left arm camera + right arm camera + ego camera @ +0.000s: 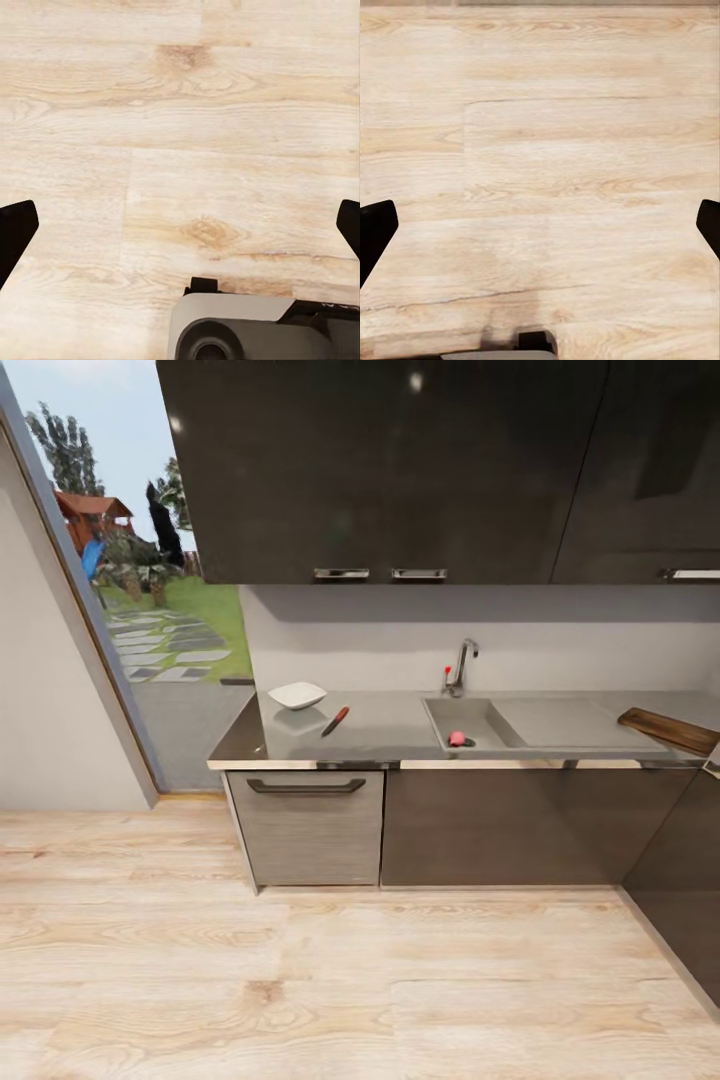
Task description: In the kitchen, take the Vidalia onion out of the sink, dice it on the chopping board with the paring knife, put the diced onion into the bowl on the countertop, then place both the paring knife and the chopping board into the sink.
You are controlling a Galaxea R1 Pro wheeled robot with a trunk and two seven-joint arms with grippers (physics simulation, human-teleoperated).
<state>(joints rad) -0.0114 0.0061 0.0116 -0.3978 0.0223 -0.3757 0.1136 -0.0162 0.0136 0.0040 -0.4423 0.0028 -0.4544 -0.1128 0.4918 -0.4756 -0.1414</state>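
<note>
well, vidalia onion sits in sink, paring knife beside bowl.

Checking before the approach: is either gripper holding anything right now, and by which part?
Nothing is held. The left gripper and right gripper are open over bare wooden floor.

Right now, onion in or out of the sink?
In. The Vidalia onion sits on the basin floor of the sink, near its front wall.

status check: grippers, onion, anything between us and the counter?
Left gripper and right gripper open, empty, over wood floor. Vidalia onion in sink, untouched. Paring knife beside bowl; chopping board far right. Nothing blocking the approach.
</note>
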